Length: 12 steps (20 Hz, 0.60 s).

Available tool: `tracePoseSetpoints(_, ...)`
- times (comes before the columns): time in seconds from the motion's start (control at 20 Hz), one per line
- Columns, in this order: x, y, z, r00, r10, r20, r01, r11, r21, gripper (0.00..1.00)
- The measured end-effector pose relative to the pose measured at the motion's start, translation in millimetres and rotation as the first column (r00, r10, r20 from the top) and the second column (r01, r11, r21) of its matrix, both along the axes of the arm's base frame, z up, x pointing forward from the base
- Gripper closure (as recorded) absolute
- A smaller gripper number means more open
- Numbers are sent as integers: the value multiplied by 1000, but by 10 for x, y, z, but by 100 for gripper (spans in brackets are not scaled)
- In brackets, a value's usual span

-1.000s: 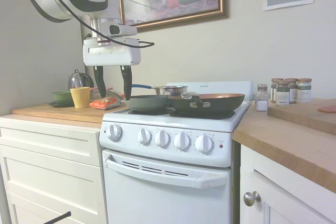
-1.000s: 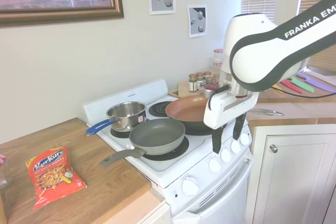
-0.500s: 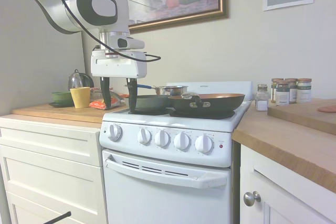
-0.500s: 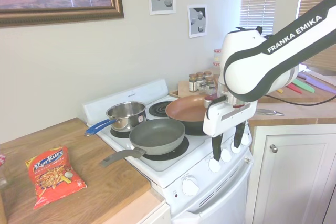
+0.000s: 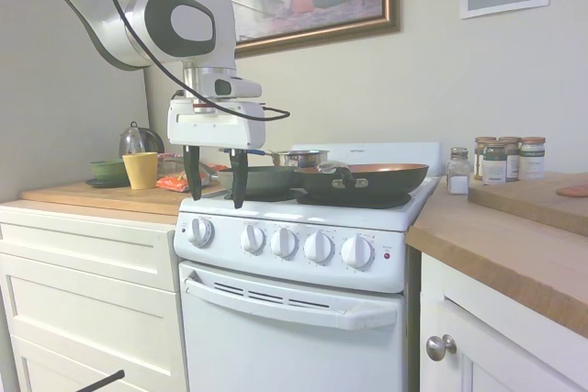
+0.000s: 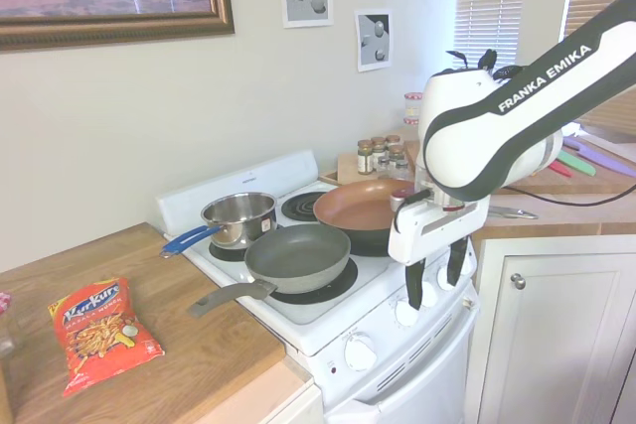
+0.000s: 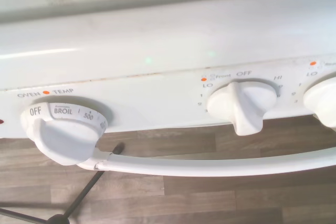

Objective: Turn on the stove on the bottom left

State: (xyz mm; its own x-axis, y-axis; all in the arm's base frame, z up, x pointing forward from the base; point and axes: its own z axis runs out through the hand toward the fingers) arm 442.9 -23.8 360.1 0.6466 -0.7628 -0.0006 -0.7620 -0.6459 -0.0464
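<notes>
Claw (image 5: 216, 188) spread open above stove (image 5: 294, 319) front edge, wrist view shows two knobs whole — third cut off

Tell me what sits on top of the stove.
On the stove: a grey frying pan front left, a copper-coloured pan front right, a steel saucepan with a blue handle back left. The back right burner is bare. The pans cover most of the other burners.

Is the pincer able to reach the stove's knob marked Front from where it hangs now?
Probably yes. The pincer hangs open just above the stove control panel, and the Front knob stands free below, next to the oven knob. The pans sit behind on the burners, not in the path.
</notes>
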Motion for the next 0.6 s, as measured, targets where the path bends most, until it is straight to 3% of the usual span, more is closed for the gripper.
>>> tracePoseSetpoints(0.6,19,10,27,1000,7,6,-7,1000,-6,100)
